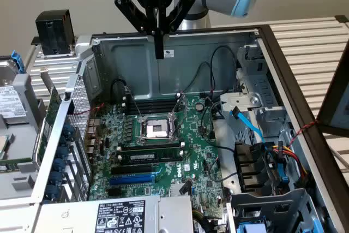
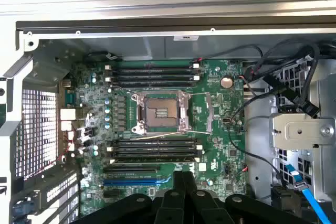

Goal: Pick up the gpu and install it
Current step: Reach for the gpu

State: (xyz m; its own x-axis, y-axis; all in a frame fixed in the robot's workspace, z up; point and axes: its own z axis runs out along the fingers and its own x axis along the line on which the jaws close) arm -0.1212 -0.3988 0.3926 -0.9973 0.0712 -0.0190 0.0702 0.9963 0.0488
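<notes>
The gpu [image 1: 54, 32] stands on the worktop [image 1: 311, 47], by its far edge at the exterior view's left, outside the case [image 1: 131, 64]; the gripper [image 1: 158, 53] hangs over the open case, well apart from the gpu, its jaws pressed together and holding nothing; the blue slot [image 2: 131, 181] on the motherboard [image 2: 218, 85] is free. To pick well, I judge the jaws must part before reaching the gpu and take the black shroud [image 1: 53, 25] by its sides, not the board.
</notes>
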